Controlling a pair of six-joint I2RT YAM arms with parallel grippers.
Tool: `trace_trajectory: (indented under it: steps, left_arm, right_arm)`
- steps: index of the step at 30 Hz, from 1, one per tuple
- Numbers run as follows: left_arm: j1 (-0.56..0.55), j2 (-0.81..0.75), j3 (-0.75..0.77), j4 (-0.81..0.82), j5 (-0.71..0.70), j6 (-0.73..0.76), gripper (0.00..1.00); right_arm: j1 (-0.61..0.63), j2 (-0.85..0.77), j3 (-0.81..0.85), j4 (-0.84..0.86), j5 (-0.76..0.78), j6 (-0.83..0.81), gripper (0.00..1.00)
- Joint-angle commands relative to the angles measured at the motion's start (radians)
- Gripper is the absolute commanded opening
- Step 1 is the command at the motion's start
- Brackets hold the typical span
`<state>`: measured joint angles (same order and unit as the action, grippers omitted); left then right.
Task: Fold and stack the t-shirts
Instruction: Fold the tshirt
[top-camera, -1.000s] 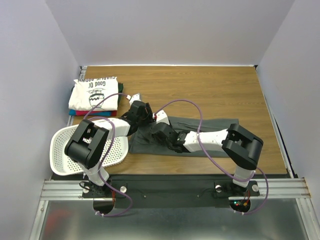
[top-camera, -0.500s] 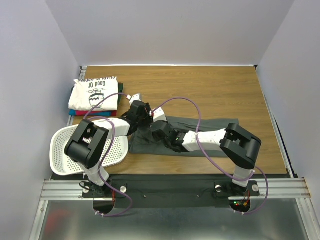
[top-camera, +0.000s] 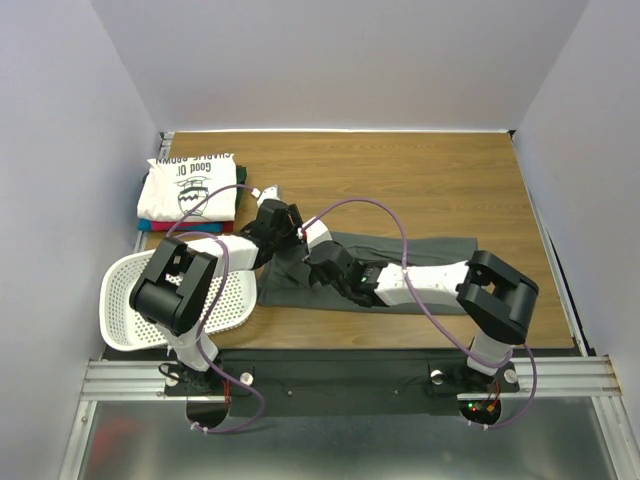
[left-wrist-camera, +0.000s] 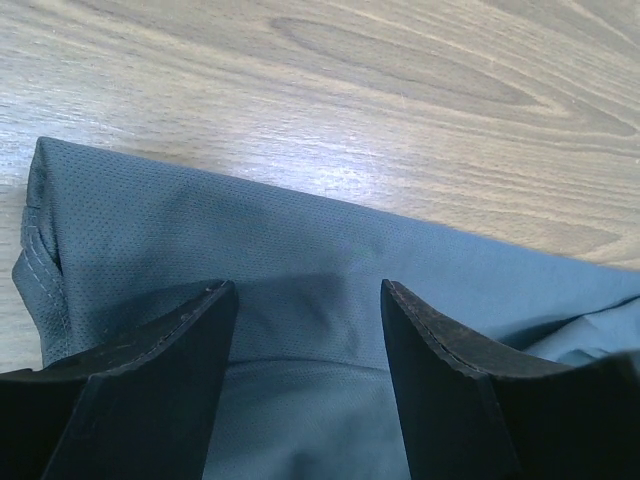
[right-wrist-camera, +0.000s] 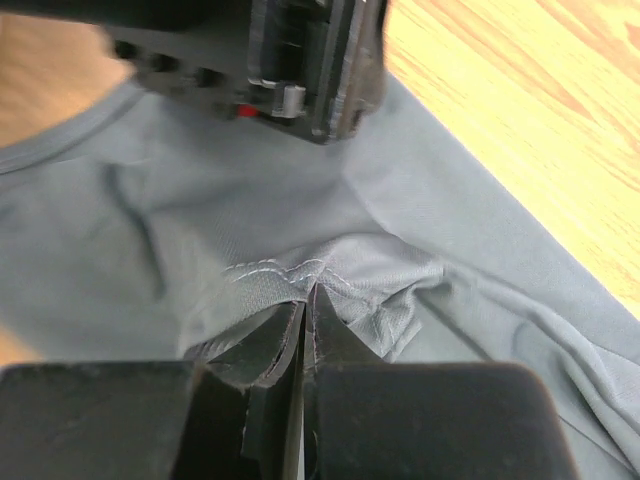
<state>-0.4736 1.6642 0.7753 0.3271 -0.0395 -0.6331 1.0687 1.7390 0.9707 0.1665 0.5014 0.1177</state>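
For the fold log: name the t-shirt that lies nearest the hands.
The dark grey t-shirt, laid out at centre with the right hand pinching it. The others sit folded in a stack at far left, the white printed t-shirt on top.

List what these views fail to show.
Right wrist view: the right gripper pinches a fold of the grey t-shirt; the layer count is hidden inside the grip.
Left wrist view: the bottom edge cuts off the cloth beneath the left gripper.
Top view: both grippers cover the shirt's left end.
Top view: shirts under the white printed t-shirt show only thin edges; their number is unclear.
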Motion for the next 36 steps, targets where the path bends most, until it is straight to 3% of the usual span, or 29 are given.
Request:
trace_trajectory:
  steps: [1, 7, 11, 16, 22, 32, 36]
  left_arm:
    - [0.013, 0.016, 0.021, -0.011, 0.007, 0.029, 0.71]
    - [0.018, 0.008, 0.019, -0.017, 0.001, 0.041, 0.71]
    - [0.021, 0.003, 0.021, -0.025, -0.002, 0.047, 0.70]
    - [0.023, -0.007, 0.030, -0.045, -0.007, 0.059, 0.70]
    - [0.021, -0.041, 0.062, -0.068, -0.014, 0.064, 0.68]
    - [-0.039, -0.146, 0.096, -0.085, 0.006, 0.032, 0.68]
    - [-0.109, -0.126, 0.082, -0.076, -0.008, 0.006, 0.68]
  right_arm:
    - [0.010, -0.088, 0.028, -0.086, -0.121, -0.043, 0.04]
    - [0.011, -0.087, 0.063, -0.268, -0.244, -0.056, 0.10]
    - [0.016, -0.062, 0.066, -0.327, -0.297, -0.061, 0.38]
    - [0.020, -0.125, 0.042, -0.371, -0.241, -0.033, 0.49]
    - [-0.013, -0.231, 0.017, -0.378, -0.043, 0.043, 0.61]
    - [-0.358, -0.458, -0.122, -0.378, 0.028, 0.191, 0.63]
    - [-0.625, -0.524, -0.196, -0.380, -0.006, 0.208, 0.65]
